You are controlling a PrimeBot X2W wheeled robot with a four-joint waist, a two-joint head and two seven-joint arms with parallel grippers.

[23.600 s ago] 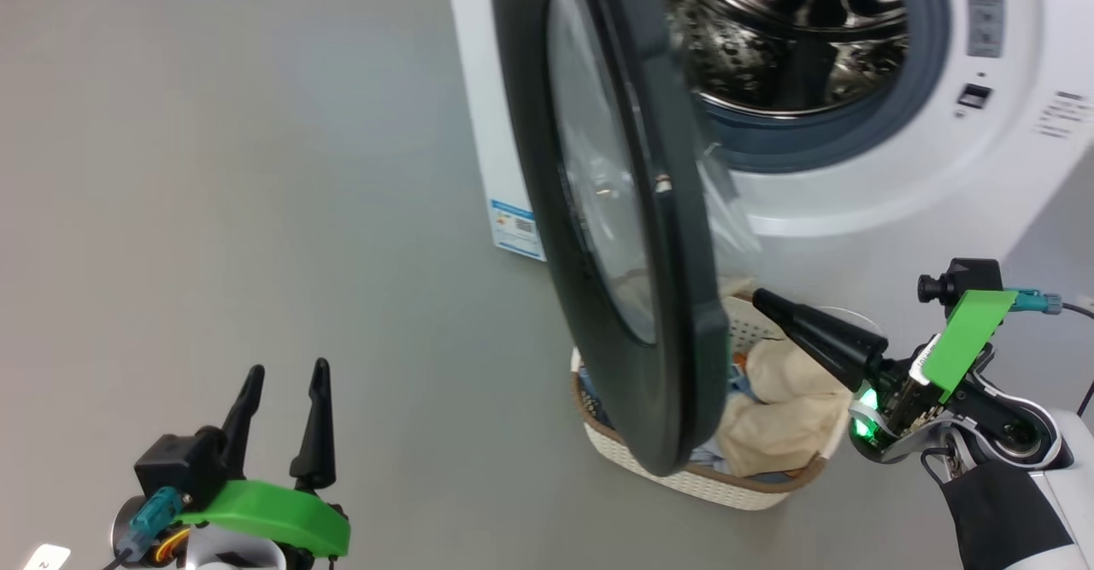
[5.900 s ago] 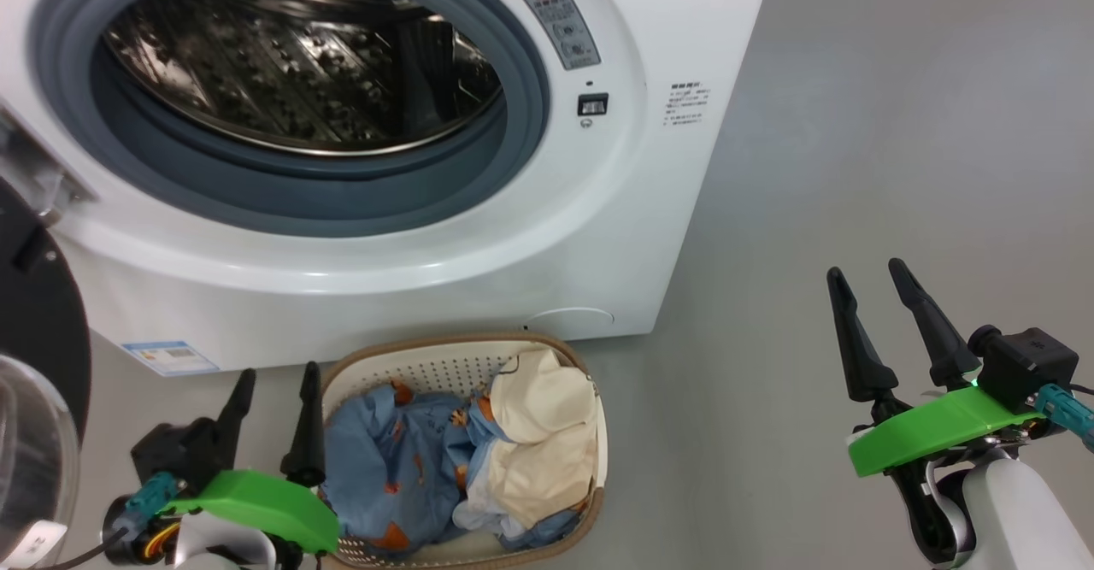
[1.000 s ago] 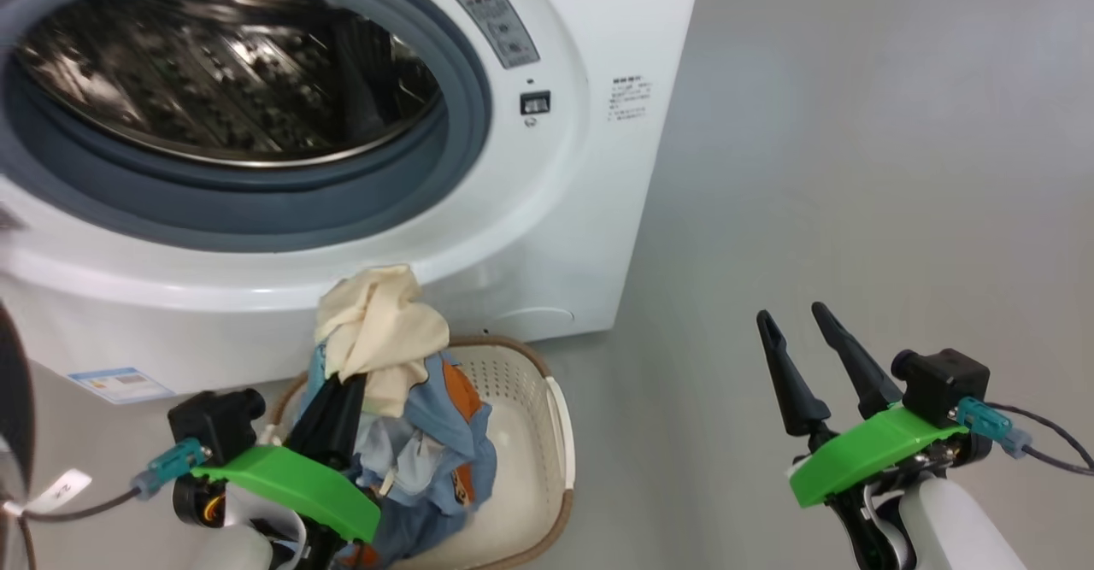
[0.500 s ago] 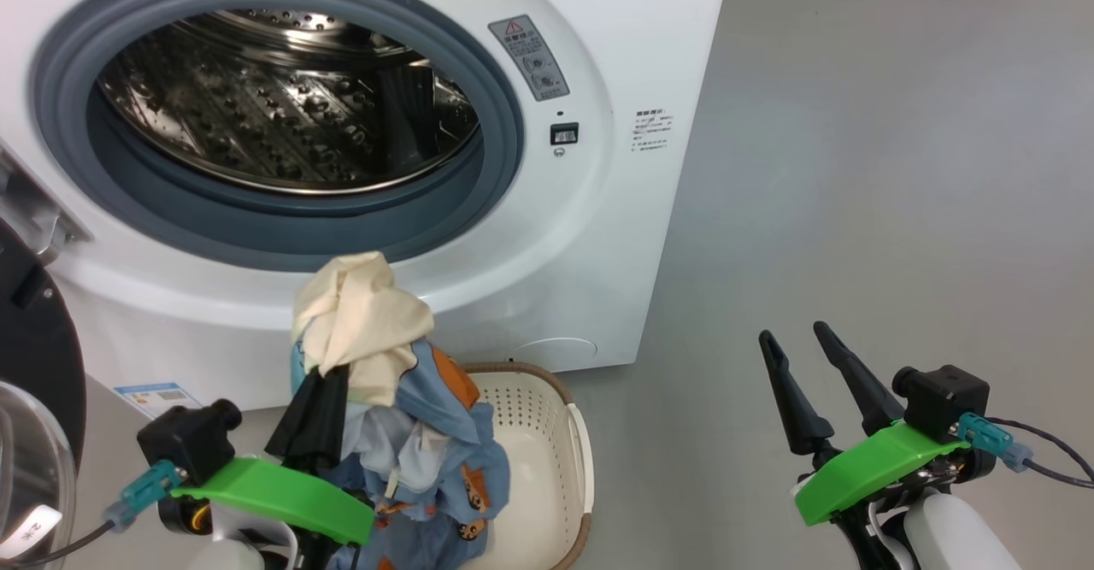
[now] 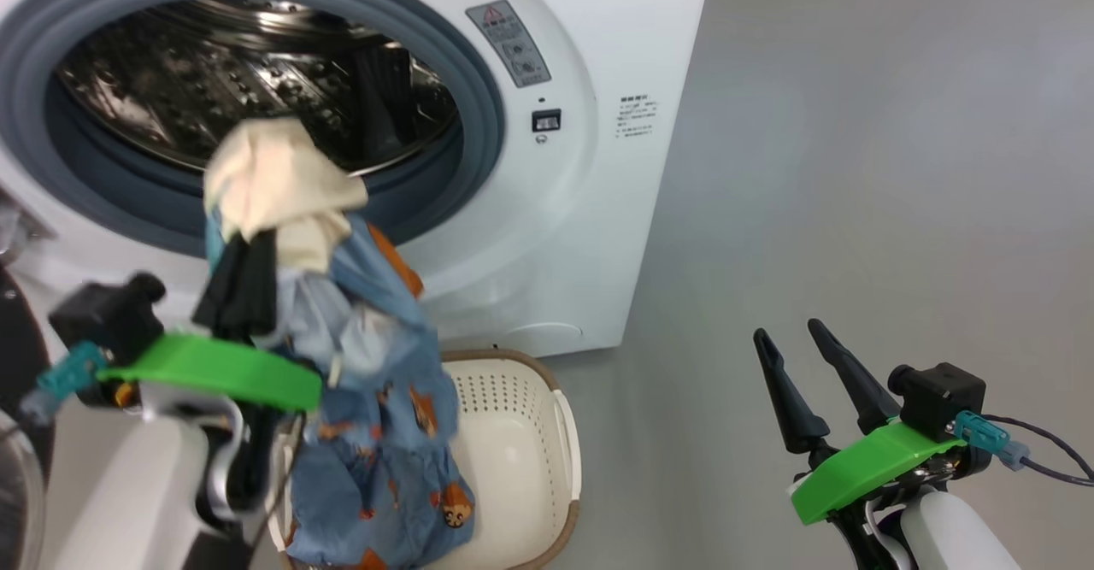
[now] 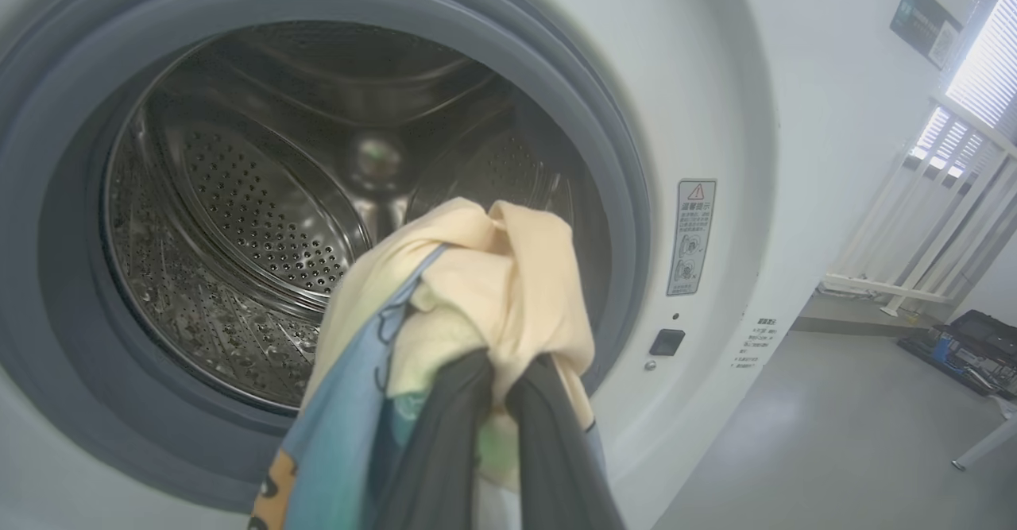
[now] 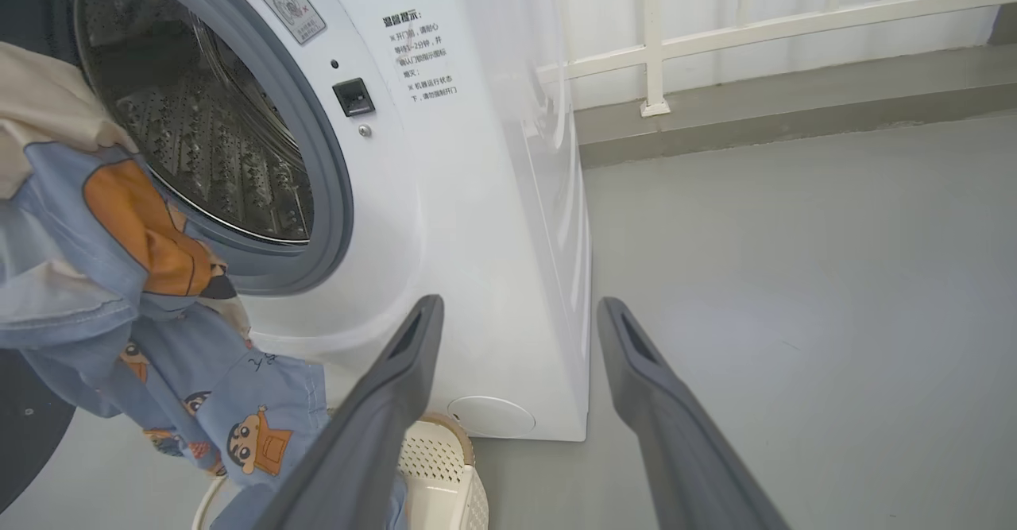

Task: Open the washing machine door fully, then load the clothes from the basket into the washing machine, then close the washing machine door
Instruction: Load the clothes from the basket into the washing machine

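Furthest left of the drum [image 5: 214, 83] mouth, the washing machine door [image 5: 10, 331] shows as a sliver of black rim, swung out of the way. Next over, our left gripper [image 5: 242, 284] is clamped tight on the clothes [image 5: 367, 356]. The cream cloth is bunched over the fingertips right in front of the drum mouth's lower lip, and the blue printed cloth hangs straight down in a long tail. In the left wrist view the drum mouth sits dead ahead along the fingers and a bit up, so we reckon the next move is mostly a straight push inward. The tail's long axis is vertical, so it could snag on the grey gasket below the drum mouth. Its lower end hangs over the basket [image 5: 513, 433], which sits below the drum mouth; we can't tell if it touches. Our right gripper [image 5: 788, 331] is well right of the drum mouth, jaws spread wide and empty, so the left arm is clearly nearer.
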